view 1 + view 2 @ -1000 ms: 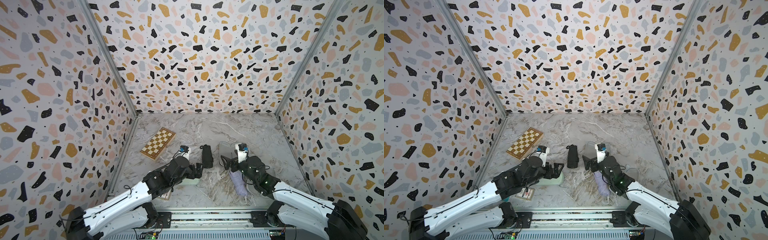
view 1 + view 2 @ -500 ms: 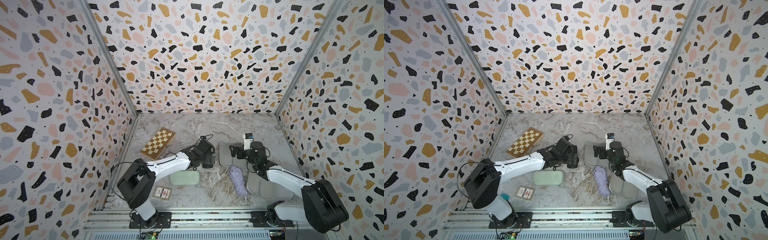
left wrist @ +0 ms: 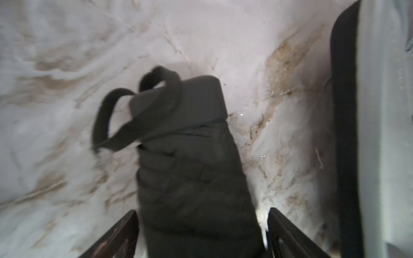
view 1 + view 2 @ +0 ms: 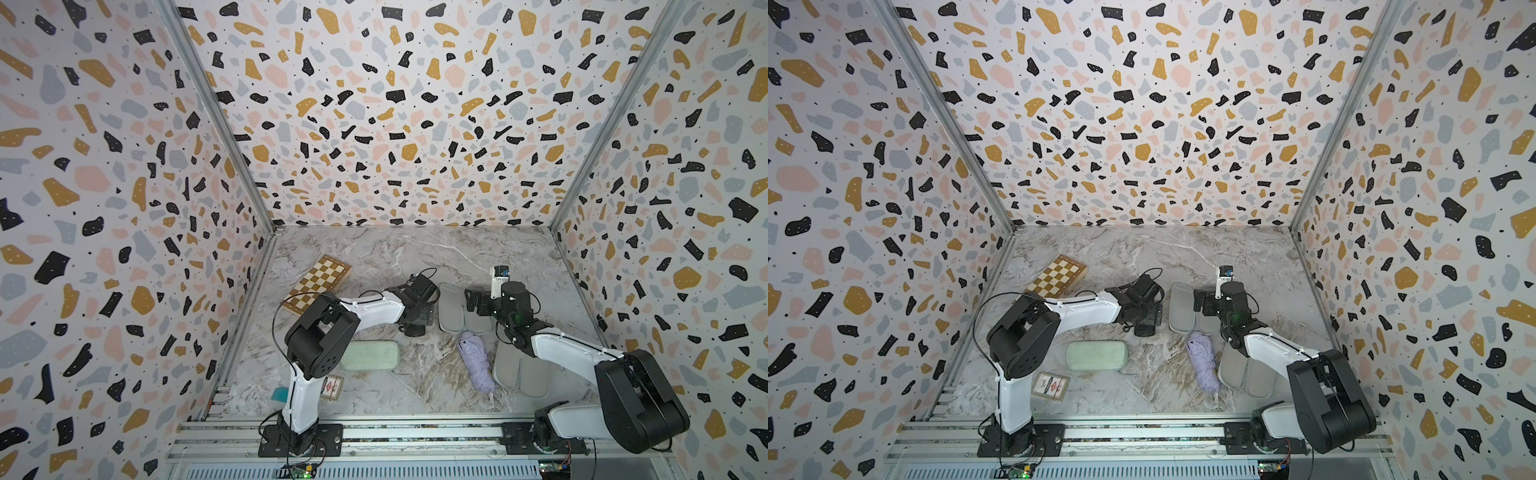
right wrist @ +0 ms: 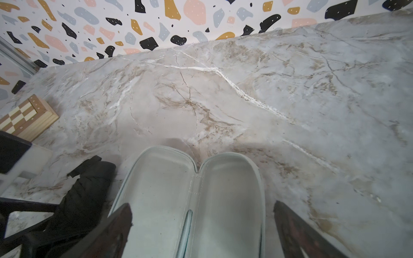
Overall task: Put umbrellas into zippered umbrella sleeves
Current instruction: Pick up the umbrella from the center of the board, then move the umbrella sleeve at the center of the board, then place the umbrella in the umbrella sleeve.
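Observation:
The black umbrella (image 3: 190, 156) lies on the marble floor with its strap looped at the far end. My left gripper (image 3: 202, 212) straddles it, open, a finger close on each side. Beside it lies an open sleeve (image 5: 161, 185) with grey lining and a dark rim (image 3: 344, 111). Above it my right gripper (image 5: 202, 204) hangs open and holds nothing. In both top views a lilac umbrella (image 4: 478, 365) lies next to a second open sleeve (image 4: 519, 370), partly under the right arm. A shut mint green sleeve (image 4: 370, 355) lies near the left arm.
A wooden chessboard box (image 4: 318, 282) sits at the back left. A small card pack (image 4: 332, 386) lies by the left arm's base. Terrazzo walls close in three sides, and a metal rail (image 4: 374, 432) runs along the front.
Both arms have moved farther out over the floor, the left to the black umbrella, the right to the open sleeve. The left jaws have narrowed a little.

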`<control>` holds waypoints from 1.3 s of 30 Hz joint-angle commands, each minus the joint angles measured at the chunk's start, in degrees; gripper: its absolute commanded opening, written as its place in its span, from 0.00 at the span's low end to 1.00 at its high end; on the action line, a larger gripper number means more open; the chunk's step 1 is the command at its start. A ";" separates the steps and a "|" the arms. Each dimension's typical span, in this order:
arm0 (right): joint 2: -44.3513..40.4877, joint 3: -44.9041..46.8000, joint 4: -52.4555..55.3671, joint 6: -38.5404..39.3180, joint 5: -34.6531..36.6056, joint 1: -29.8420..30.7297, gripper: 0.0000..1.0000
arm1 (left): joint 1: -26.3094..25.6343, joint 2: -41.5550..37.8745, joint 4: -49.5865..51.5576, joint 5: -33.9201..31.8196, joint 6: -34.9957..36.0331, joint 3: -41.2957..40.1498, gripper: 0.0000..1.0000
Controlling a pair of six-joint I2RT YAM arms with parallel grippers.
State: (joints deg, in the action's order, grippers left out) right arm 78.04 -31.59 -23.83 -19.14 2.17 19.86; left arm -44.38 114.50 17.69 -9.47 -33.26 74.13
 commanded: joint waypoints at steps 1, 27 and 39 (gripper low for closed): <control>1.26 -3.02 2.38 0.21 0.82 -0.10 0.99 | 0.17 1.93 -0.36 1.41 0.54 1.73 0.79; -2.54 -1.53 2.23 0.06 3.58 -3.15 0.99 | -7.28 3.73 7.81 0.56 2.04 21.85 0.49; -0.51 -0.66 0.90 -0.79 0.35 -3.68 1.00 | -6.91 11.09 5.60 1.80 -1.19 23.85 0.48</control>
State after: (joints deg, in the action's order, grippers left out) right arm 76.95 -31.94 -22.65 -19.31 4.23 16.34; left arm -51.72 127.24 26.11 -7.05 -33.26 98.52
